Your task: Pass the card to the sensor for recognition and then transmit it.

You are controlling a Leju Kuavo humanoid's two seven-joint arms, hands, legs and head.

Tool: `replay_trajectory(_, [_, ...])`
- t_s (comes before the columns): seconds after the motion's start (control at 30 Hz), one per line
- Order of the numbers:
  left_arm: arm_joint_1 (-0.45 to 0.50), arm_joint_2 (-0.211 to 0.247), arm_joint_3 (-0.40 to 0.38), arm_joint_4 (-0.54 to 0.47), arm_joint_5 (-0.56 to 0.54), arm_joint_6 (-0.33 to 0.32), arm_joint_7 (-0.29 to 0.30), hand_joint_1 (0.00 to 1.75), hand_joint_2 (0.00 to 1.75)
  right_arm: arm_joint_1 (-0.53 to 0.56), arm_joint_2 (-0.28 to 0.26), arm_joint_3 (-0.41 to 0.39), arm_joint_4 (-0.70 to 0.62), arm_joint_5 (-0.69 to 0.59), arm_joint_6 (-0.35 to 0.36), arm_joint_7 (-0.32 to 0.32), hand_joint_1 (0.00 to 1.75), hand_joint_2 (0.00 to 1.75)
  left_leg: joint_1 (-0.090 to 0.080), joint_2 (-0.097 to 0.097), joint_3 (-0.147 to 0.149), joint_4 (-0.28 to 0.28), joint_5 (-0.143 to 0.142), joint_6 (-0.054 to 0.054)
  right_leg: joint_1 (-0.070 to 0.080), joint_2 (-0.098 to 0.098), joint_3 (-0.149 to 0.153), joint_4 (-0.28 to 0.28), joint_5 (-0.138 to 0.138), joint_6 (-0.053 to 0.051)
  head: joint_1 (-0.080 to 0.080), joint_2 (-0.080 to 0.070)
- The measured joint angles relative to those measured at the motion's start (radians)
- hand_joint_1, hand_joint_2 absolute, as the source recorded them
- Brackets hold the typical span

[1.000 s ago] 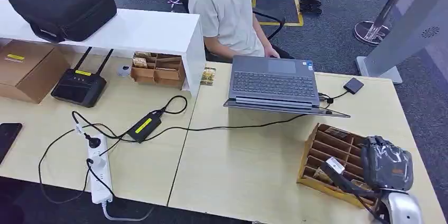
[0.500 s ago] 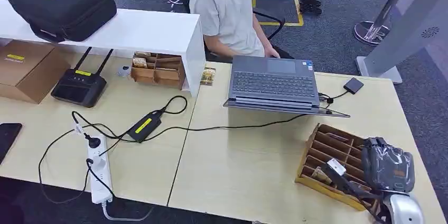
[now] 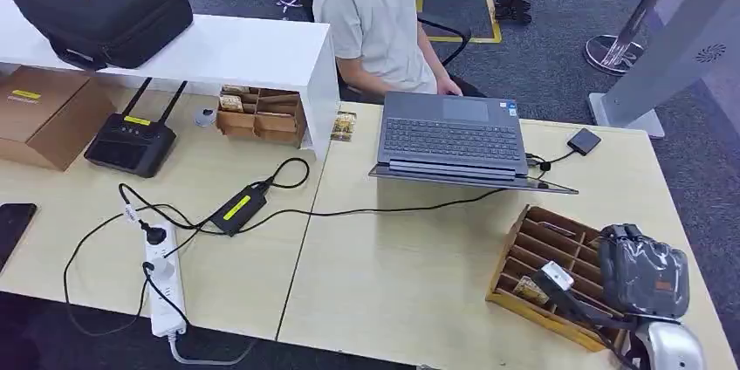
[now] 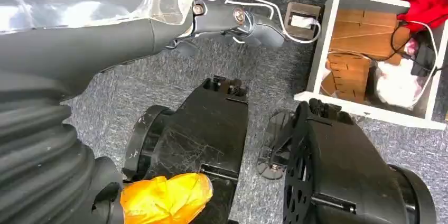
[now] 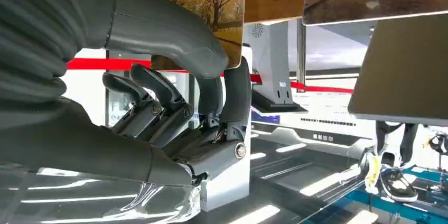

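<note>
The right robot hand (image 3: 643, 270) is dark grey, wrapped in clear, glossy plastic film with a small orange mark on its back; below it the wrist is a rounded silver shell; thin black cables run along its side past a small white tag; in the right wrist view the right robot hand (image 5: 174, 123) shows a grey ribbed cover, a thick smooth grey thumb, darker jointed fingers (image 5: 158, 89) and a round silver screw; the left robot hand (image 4: 158, 23) has the same grey ribbed cover, crinkled clear film and two small screws.
</note>
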Motion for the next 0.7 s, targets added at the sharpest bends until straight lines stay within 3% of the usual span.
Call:
replay_trajectory(0.27, [-0.001,0.002,0.000,0.000,-0.007,0.001,0.002,0.00,1.75,0.000,0.000,-0.002,-0.026,0.036,-0.074,-0.003,1.75,1.75,0.000,0.000,0.000,0.000,0.000,0.000,0.000,0.000,0.000,0.000,0.000,0.000,0.000,0.000])
replay_trajectory(0.5, [-0.001,0.002,0.000,-0.001,-0.008,0.001,0.002,0.00,1.75,0.000,0.000,-0.004,-0.040,0.038,-0.079,-0.003,1.75,1.75,0.000,0.000,0.000,0.000,0.000,0.000,0.000,0.000,0.000,0.000,0.000,0.000,0.000,0.000])
replay_trajectory(0.7, [-0.001,0.003,0.000,-0.001,-0.011,0.001,0.002,0.00,1.75,0.002,0.000,-0.009,-0.047,0.053,-0.127,-0.012,1.75,1.75,0.000,0.000,0.000,0.000,0.000,0.000,0.000,0.000,0.000,0.000,0.000,0.000,0.000,0.000])
